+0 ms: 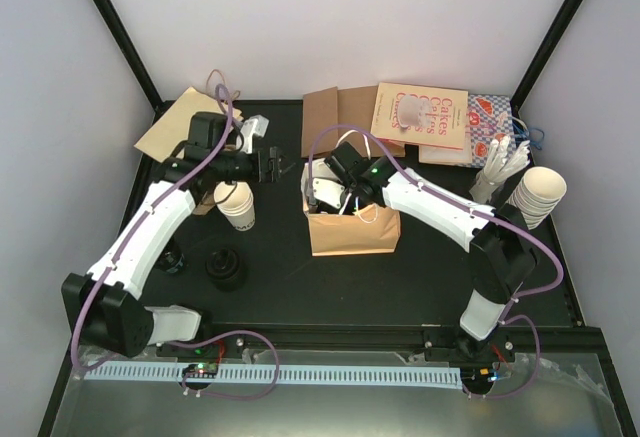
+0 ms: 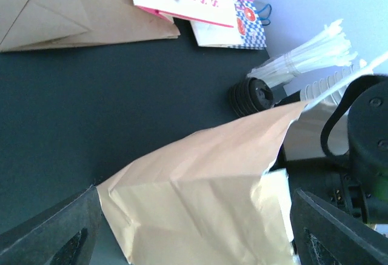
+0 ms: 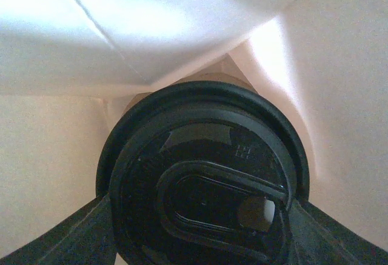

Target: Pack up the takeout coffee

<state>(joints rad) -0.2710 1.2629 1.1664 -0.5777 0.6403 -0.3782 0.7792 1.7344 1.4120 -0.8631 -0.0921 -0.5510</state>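
So the coffee is down inside the paper bag. From the overhead view you can't see it at all, only the right arm reaching into the bag's open top. In the right wrist view its black lid fills most of the picture, top facing the camera, with pale bag walls all around it. That tells me the cup stands more or less upright, its long axis running straight along the line of the right gripper, which sits directly above it.

The right gripper is spread about as wide as the lid. One finger presses against the rim on one side and the other is against the opposite side, so I read it as clamped on the coffee. I can't tell whether the cup's base has reached the bottom of the bag, since that's hidden.

My guess is the next bit is letting go and pulling straight up out of the mouth without dragging the bag wall along.

The left gripper is off to the left of the bag, near it but apart. It's spread wide, holding nothing, and its camera looks at the bag's side.
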